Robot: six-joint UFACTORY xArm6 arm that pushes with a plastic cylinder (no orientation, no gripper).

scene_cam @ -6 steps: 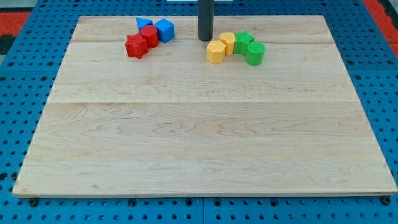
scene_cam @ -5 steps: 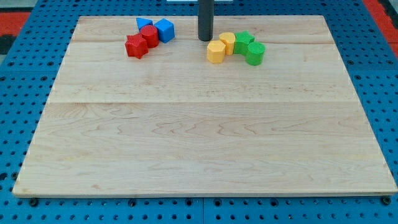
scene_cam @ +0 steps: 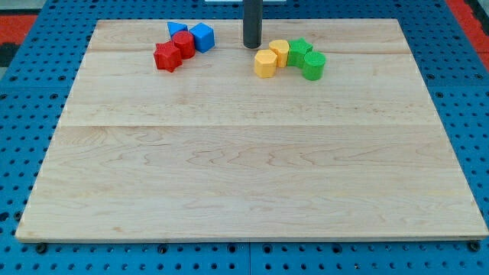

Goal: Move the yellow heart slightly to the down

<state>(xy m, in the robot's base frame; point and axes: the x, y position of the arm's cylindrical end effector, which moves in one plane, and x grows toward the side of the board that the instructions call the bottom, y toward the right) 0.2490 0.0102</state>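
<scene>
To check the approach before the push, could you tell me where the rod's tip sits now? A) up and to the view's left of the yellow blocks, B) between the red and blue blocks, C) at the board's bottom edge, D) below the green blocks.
A: my tip stands apart from the blocks, up-left of the yellow heart and the other yellow block.

My tip [scene_cam: 252,46] rests on the wooden board [scene_cam: 244,168] near the view's top, just left of two touching yellow blocks [scene_cam: 272,58] (which one is the heart is unclear). Two green blocks [scene_cam: 307,59] adjoin them; red [scene_cam: 174,50] and blue blocks [scene_cam: 194,34] cluster further left.
</scene>
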